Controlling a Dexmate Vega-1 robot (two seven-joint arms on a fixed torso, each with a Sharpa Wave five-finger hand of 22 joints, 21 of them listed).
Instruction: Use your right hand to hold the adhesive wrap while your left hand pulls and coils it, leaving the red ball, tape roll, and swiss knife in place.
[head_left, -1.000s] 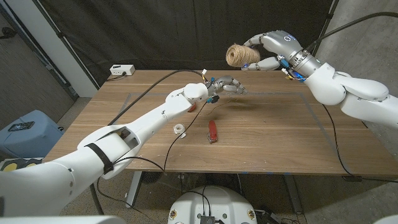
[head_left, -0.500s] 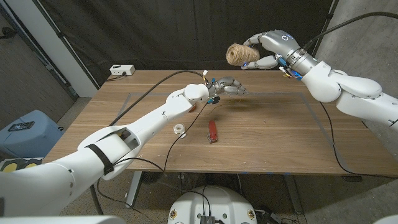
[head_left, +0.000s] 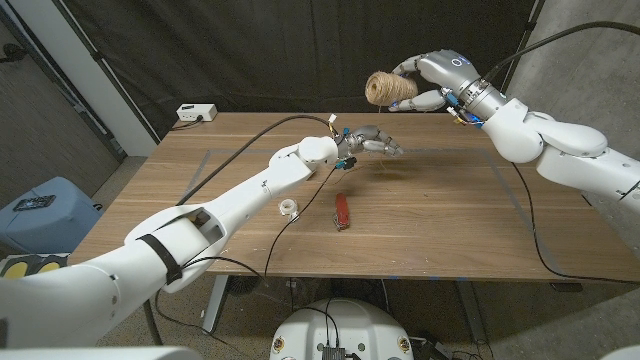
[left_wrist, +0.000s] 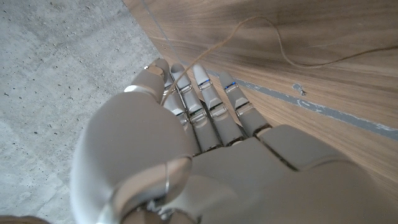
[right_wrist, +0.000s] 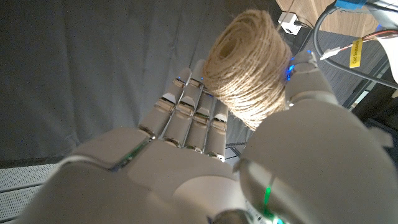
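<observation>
What I hold is a spool of brown jute twine (head_left: 381, 88), not adhesive wrap. My right hand (head_left: 430, 82) grips it high over the table's far edge, and the spool (right_wrist: 245, 65) sits between thumb and fingers. My left hand (head_left: 368, 140) hovers over the table's middle, fingers straight and together. A thin twine strand (left_wrist: 261, 25) loops over the wood to those fingertips (left_wrist: 186, 81) and crosses the thumb, which seems to pinch it. The red swiss knife (head_left: 342, 211) and small white tape roll (head_left: 289, 208) lie near the front. The red ball is mostly hidden behind my left wrist.
A white power box (head_left: 196, 113) sits at the table's far left corner. Black cables run across the wooden table (head_left: 440, 220) on both sides. A blue bin (head_left: 40, 212) stands on the floor to the left. Tape lines mark a rectangle on the wood.
My left hand has moved slightly right and nearer to me. The right hand and its spool have stayed almost still.
</observation>
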